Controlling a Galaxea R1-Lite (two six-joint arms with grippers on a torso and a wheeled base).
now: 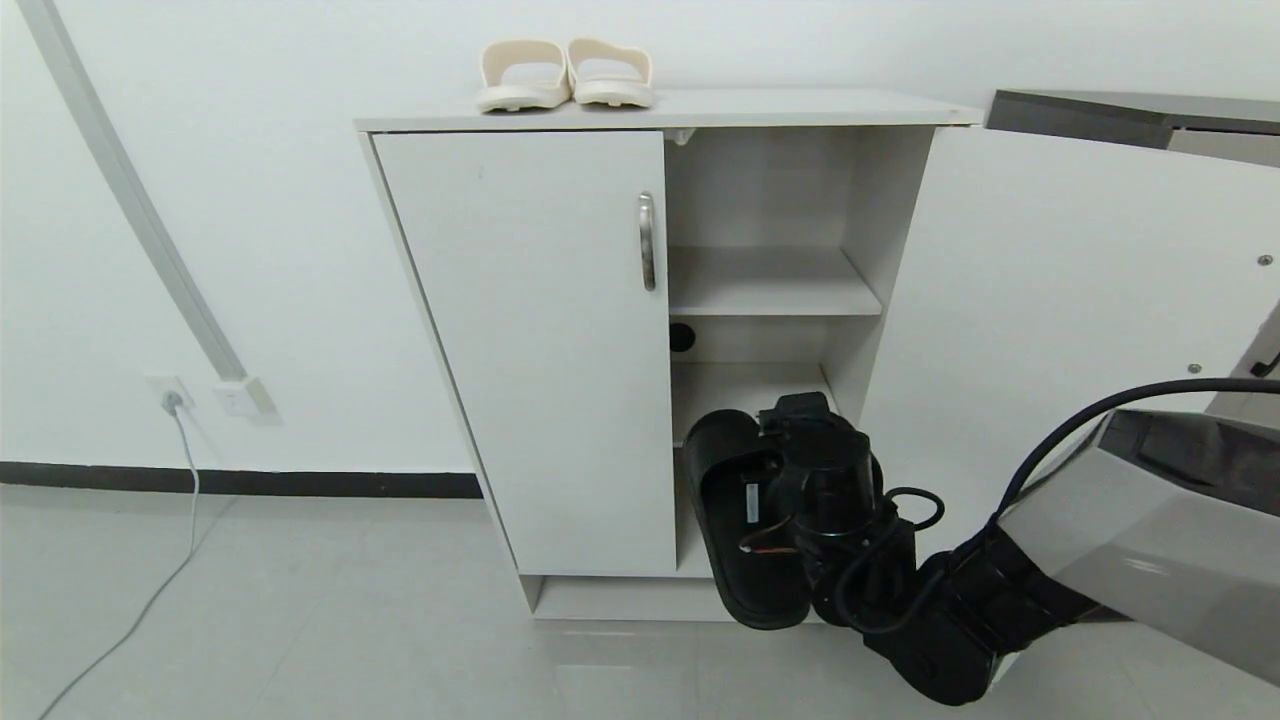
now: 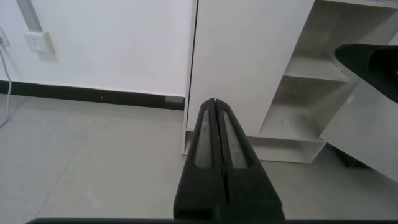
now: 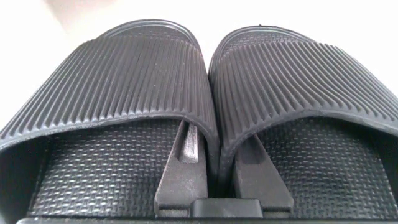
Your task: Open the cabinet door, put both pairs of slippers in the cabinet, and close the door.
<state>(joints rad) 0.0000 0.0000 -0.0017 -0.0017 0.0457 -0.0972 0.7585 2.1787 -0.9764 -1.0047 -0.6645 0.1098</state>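
Right gripper point(image 3: 217, 152) jaws clamped on the adjoining inner walls of the black slippers point(image 1: 742, 520), held at the cabinet's point(image 1: 520, 350) open lower bay, 5 o'clock in head view; left gripper point(image 2: 214, 124) jaws pressed together; cream slippers point(image 1: 565, 75) on the cabinet top, 12 o'clock.

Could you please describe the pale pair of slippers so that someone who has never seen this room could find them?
Look for the white cabinet against the wall, with its open door on the right. On its flat top, towards the left, sit the cream slippers side by side. The only other pair, the black slippers, is held low by the right gripper.
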